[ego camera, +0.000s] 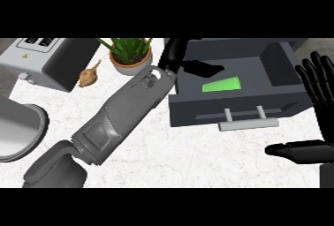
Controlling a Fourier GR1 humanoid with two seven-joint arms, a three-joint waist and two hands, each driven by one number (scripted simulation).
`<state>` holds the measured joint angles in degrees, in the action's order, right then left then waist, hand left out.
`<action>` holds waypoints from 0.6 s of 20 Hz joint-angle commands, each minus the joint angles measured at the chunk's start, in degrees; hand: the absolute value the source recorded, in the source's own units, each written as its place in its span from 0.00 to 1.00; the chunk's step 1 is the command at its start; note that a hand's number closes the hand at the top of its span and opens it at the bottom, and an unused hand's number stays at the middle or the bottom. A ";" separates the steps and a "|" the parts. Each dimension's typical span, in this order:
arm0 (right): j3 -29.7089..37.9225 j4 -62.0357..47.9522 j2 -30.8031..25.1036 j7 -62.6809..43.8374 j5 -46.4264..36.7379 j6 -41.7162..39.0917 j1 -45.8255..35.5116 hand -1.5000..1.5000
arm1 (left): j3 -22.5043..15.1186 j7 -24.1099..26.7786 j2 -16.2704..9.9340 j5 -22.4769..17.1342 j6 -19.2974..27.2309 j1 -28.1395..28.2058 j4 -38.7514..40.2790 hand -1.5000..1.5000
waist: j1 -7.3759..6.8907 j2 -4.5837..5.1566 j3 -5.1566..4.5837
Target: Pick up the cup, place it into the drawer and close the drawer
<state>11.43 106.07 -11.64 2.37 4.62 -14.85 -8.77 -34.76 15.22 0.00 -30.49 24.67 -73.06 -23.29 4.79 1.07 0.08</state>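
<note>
Left hand [195, 66] over open drawer [225, 108], fingers relaxed above green cup [220, 84]; right hand [318, 84] open, resting at right edge.

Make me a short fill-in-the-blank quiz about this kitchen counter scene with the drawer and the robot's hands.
1. The grey drawer stands ____.
2. The green cup lies inside the ____.
3. The hand reaching over the drawer is the robot's ____ hand.
4. The right hand rests at the view's right edge with its fingers ____.

Missing words: open; drawer; left; straight
</note>
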 commanded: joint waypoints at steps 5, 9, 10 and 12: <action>0.28 0.13 1.69 -1.16 9.60 -4.19 0.22 0.00 | -2.25 5.17 0.00 -4.07 5.80 1.33 -5.24 0.00 | -0.03 -0.19 0.00; -0.11 1.98 -0.27 -1.18 11.49 -8.17 3.06 1.00 | -2.07 8.35 0.00 -7.46 6.59 2.73 -10.18 0.00 | -0.96 -0.50 -0.03; -1.10 3.26 -1.02 -2.18 10.14 -7.81 0.85 1.00 | 0.10 6.39 0.00 -8.80 6.26 -1.46 -7.51 0.00 | -0.63 -0.31 -0.04; -1.35 6.43 -2.18 -4.93 9.42 -7.81 2.92 1.00 | 0.53 6.49 0.00 -7.47 5.85 -0.49 -8.84 0.00 | -2.77 -0.93 -0.09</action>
<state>10.81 109.35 -12.23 0.18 14.06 -21.72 -6.64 -35.52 21.67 0.00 -37.10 30.17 -72.51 -30.60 3.75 0.61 0.05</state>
